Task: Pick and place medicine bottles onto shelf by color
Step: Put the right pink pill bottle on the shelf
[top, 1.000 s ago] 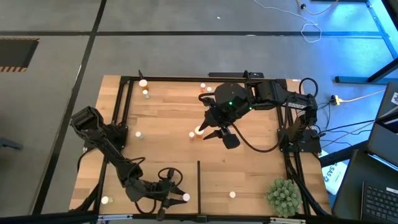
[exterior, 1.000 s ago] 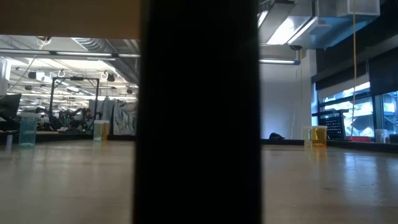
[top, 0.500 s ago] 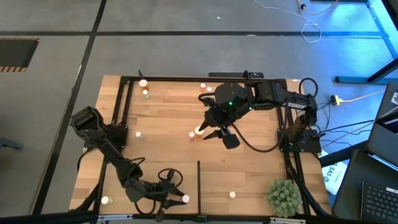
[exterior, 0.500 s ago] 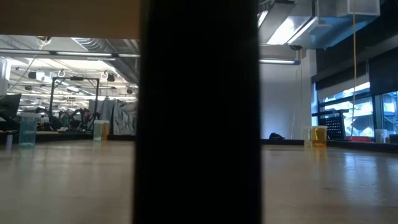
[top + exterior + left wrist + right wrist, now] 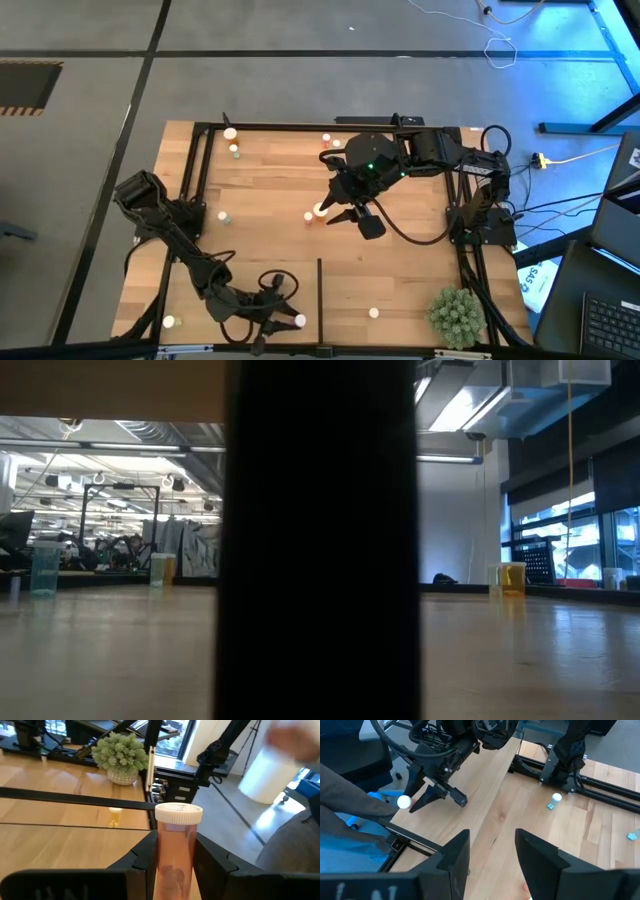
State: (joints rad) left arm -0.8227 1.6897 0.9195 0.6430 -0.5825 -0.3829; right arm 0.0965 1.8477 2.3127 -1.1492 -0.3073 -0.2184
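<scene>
My left gripper (image 5: 172,857) is down at the near edge of the table, over the pale shelf (image 5: 400,290) on the left side of its thin dark divider (image 5: 319,285). It's clamped on 1 orange bottle (image 5: 176,850) with a white cap, held upright between both fingers (image 5: 145,857). From overhead that bottle shows as a white cap (image 5: 298,320) right at my fingertips.

My right gripper (image 5: 335,212) hangs over the middle of the table with its fingers (image 5: 455,855) spread apart and nothing between them. 1 bottle (image 5: 319,211) with a white cap sits right by its tips, touching or not I can't tell, and a small one (image 5: 308,216) is just beside that.

Other bottles: 1 yellowish (image 5: 373,313) on the shelf right of the divider, 1 (image 5: 169,322) near the front left corner, 1 teal (image 5: 223,216) at the left side, 2 (image 5: 231,134) at the far left, a couple (image 5: 326,138) at the far middle. The green plant ball (image 5: 456,314) sits at the front right corner.

The low view is mostly blocked by a dark post (image 5: 318,540).
</scene>
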